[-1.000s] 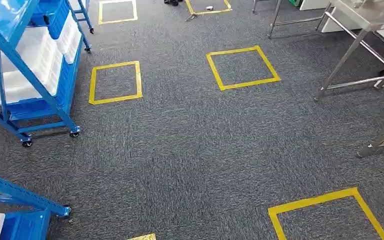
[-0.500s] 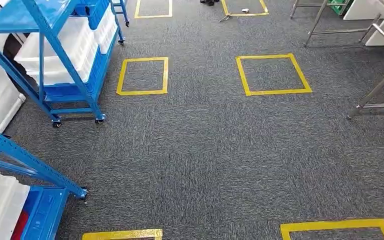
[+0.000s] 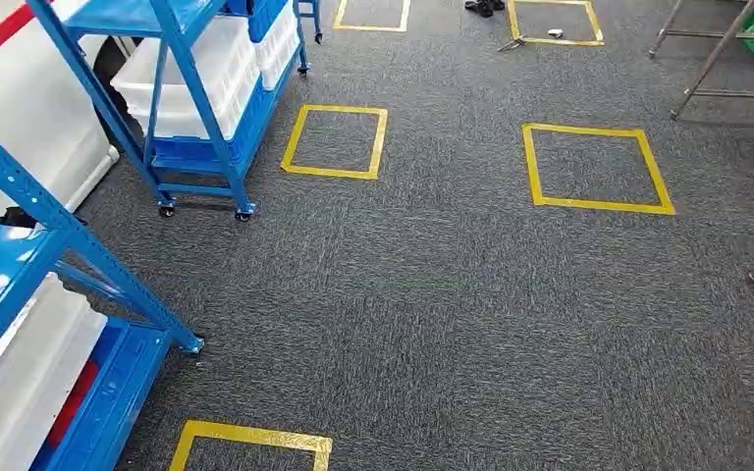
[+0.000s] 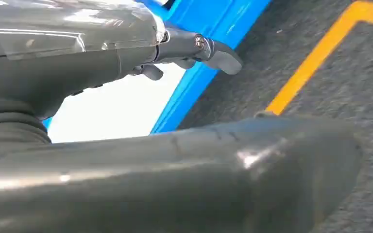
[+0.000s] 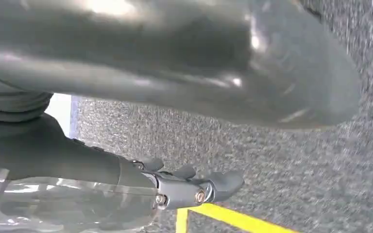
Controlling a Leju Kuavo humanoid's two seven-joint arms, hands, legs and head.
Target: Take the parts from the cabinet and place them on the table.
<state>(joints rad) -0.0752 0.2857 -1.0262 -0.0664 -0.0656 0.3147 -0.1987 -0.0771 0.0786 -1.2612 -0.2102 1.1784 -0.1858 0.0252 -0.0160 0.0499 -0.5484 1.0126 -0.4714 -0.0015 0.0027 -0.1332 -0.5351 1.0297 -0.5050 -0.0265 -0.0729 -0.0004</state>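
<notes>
- Camera has swung left since the earlier frames: whole floor picture slid right, table legs nearly gone, racks came further in. Things themselves didn't move.
- Landmark: wheeled blue rack [image 3: 203, 118] at upper left of the head view, standing on grey carpet [image 3: 471, 314].
- White bins [image 3: 201, 83] sit on that rack's shelves; contents can't be made out, so can't tell where the parts are.
- Second blue rack [image 3: 54, 294] nearer the robot than the wheeled rack, at lower left; white bin [image 3: 20, 383] on its low shelf, something red beside it.
- Yellow tape square [image 3: 335, 141] just right of the wheeled rack; another tape square [image 3: 596, 167] further right, well apart.
- Metal table legs [image 3: 717, 54] far right of the rack, at the top corner.
- Left hand [image 4: 189, 51]: fingers slightly curled, spread apart, holding nothing; blue rack frame and a white bin behind it.
- Right hand [image 5: 189, 187]: same pose, fingers loose and apart, nothing in them, over carpet and yellow tape.
</notes>
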